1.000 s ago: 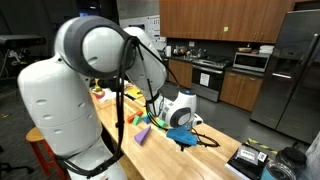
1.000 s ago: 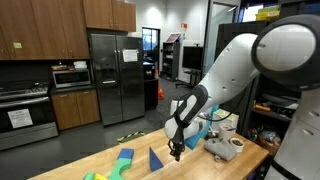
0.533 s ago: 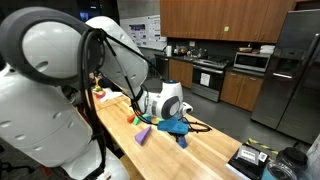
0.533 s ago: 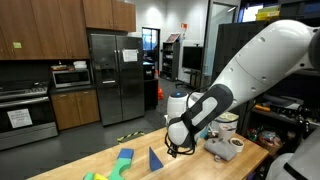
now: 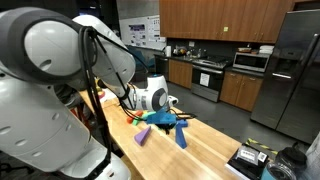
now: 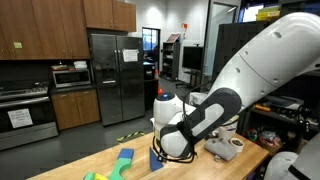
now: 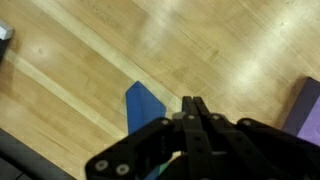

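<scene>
- Since a second ago the arm has swung across over the wooden counter [image 7: 80,60], carrying the claw [image 7: 195,103] up and sideways until it hangs well above the counter.
- The claw's fingers are pressed together, or very nearly, and hold nothing.
- In the wrist view the blue wedge lies flat on the counter below the fingertips, its point reaching past them. The fingertips do not touch it.
- An exterior view shows the wedge [image 6: 154,160] partly hidden behind the claw.
- A purple block [image 7: 308,108] lies near the claw on the opposite side, and a green block [image 6: 124,160] lies further off, beyond the wedge.
- The wedge looks like a small toy block: probably light, rigid and smooth-faced, so not fragile but likely to slide on the wood.
- Its sloping faces could squeeze out of a pinch. The two flat parallel sides look the safest hold, taken near the thick end.
</scene>
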Robot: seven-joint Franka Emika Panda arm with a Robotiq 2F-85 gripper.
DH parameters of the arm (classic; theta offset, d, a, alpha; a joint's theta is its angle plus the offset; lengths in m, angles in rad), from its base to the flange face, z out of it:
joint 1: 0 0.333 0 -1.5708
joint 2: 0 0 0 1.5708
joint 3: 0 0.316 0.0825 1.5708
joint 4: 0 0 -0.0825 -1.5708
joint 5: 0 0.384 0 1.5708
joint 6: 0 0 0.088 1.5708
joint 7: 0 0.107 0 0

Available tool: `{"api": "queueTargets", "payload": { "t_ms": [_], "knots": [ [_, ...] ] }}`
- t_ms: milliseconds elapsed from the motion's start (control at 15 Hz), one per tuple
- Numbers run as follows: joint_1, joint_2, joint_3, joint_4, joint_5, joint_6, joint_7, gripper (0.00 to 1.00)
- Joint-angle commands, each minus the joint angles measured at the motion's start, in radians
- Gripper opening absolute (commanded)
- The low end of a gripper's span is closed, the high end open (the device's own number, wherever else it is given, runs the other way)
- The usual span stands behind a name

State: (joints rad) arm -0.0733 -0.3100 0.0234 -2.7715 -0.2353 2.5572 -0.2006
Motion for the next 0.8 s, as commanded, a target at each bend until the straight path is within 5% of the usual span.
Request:
{"api": "queueTargets", "payload": {
  "t_ms": [0,600,733],
  "knots": [
    [0.041,-0.029,0.033,-0.003,-0.029,-0.049,0.040,0.36],
    [0.123,-0.011,0.115,-0.001,-0.038,-0.080,0.074,0.99],
    [0.140,-0.005,0.134,0.001,-0.045,-0.087,0.087,1.00]
  ]
}}
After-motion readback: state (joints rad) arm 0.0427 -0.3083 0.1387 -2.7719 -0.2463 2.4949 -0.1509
